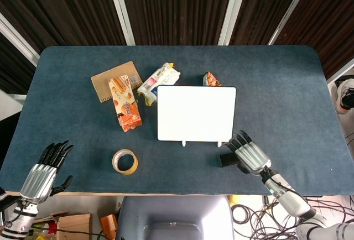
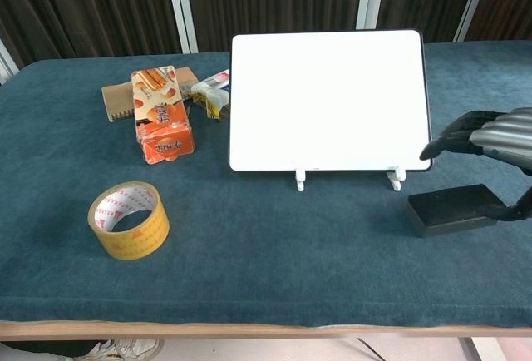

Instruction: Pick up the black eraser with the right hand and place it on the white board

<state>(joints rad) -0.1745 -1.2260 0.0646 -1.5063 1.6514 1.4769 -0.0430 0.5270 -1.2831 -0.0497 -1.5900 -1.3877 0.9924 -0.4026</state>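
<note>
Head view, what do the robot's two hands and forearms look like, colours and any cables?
Both the right hand and the left hand have ribbed silver metal backs and black fingers. Each sits on a slim white and grey forearm with a dark wrist band. A bundle of black and white cables lies on the floor behind the right forearm, beyond the table edge.

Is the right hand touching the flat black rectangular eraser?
Cannot tell. In the chest view the right hand hovers above the black eraser, its thumb cut off at the frame edge; the head view overlaps them.
</note>
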